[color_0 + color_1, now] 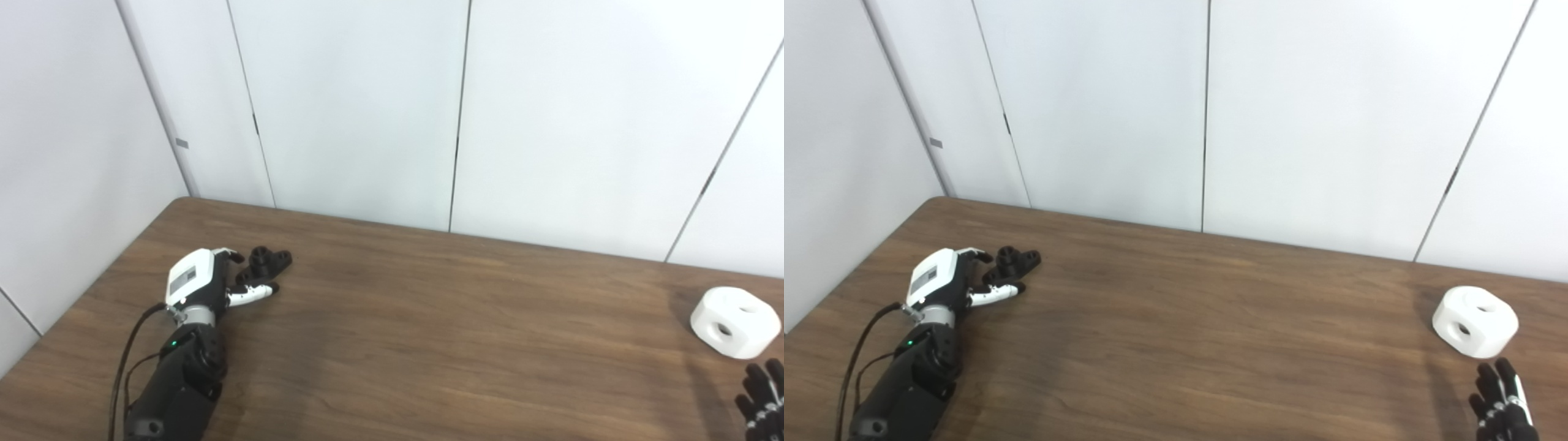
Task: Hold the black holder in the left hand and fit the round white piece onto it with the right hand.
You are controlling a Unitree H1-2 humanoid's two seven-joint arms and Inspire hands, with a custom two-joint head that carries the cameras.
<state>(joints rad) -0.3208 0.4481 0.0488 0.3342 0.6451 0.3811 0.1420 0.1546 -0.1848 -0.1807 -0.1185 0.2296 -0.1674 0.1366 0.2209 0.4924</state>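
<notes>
Fingers of the left hand (199, 282) are spread around the small black plastic holder (266, 262), which lies on the brown wooden table (429, 318) just at the hand's 2 o'clock; you cannot tell whether they touch it. Its long axis runs roughly 8 to 2 o'clock. Your right hand (1500, 401) is open and empty, with the round white block-shaped piece (1475, 321) near at 11 o'clock. The right eye view shows more of that hand; the left crops it.
</notes>
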